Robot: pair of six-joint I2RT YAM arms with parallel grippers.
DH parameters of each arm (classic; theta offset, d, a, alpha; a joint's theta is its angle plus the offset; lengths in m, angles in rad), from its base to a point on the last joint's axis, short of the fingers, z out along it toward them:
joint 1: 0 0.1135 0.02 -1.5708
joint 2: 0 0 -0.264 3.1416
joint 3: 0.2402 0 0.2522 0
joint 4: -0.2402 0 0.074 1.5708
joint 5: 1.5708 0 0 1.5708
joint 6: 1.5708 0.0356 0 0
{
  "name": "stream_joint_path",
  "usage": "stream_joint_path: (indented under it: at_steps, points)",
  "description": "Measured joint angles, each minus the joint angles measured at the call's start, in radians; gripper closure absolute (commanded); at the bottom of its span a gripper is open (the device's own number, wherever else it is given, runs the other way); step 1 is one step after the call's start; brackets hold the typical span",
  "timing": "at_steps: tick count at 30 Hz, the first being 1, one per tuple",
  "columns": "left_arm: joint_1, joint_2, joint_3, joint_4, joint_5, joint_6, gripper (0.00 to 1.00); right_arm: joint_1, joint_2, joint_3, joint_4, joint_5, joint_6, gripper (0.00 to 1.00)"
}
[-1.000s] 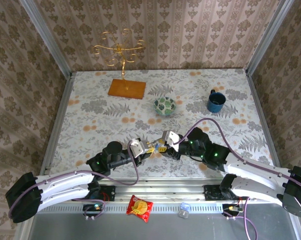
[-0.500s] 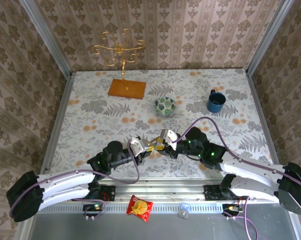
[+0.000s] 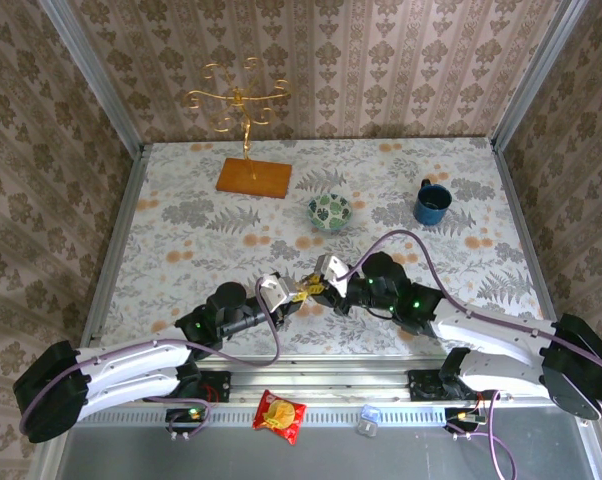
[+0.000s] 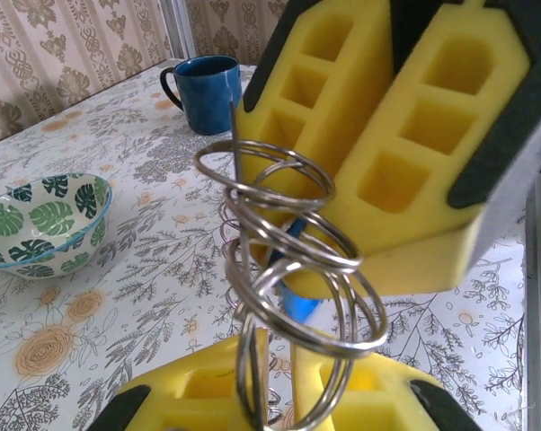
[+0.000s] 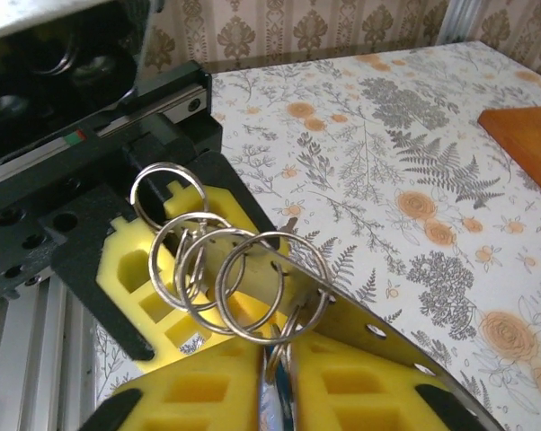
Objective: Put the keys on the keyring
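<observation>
Keyring (image 4: 288, 260), basically a chain of silver split rings, hangs between the arms, left gripper (image 4: 278, 364) clamped on one end, right gripper (image 5: 272, 377) pinched on the other, blue key (image 4: 297, 301) at its tips.

a floral table (image 3: 181, 220) sits between patterned walls (image 3: 381, 60). a leaf-print bowl (image 3: 329, 211) stands near mid-table, with a blue mug (image 3: 432, 203) well apart to its right. toward the far left lies an orange board (image 3: 254, 177), a gold stand (image 3: 239, 100) upright at its far edge. a red-and-yellow packet (image 3: 280, 415) lies on the grey ledge (image 3: 121, 450) below the table's near edge.
</observation>
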Motion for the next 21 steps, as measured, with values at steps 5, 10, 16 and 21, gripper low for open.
stream_joint_path:
  at_steps: [5,10,16,21]
  points:
    - [0.0,0.0,-0.006,0.005,-0.014,-0.005,1.0,0.003,0.017,0.028,-0.043,0.008,0.011,1.0]
    - [0.0,0.009,-0.007,0.024,-0.053,-0.012,1.0,0.003,0.036,0.112,-0.177,0.05,0.065,1.0]
    - [0.0,0.041,-0.007,0.043,-0.108,-0.032,1.0,0.003,0.102,0.262,-0.397,0.083,0.155,1.0]
    - [0.006,0.059,-0.007,0.037,-0.122,-0.058,1.0,0.0,0.134,0.356,-0.561,0.09,0.219,1.0]
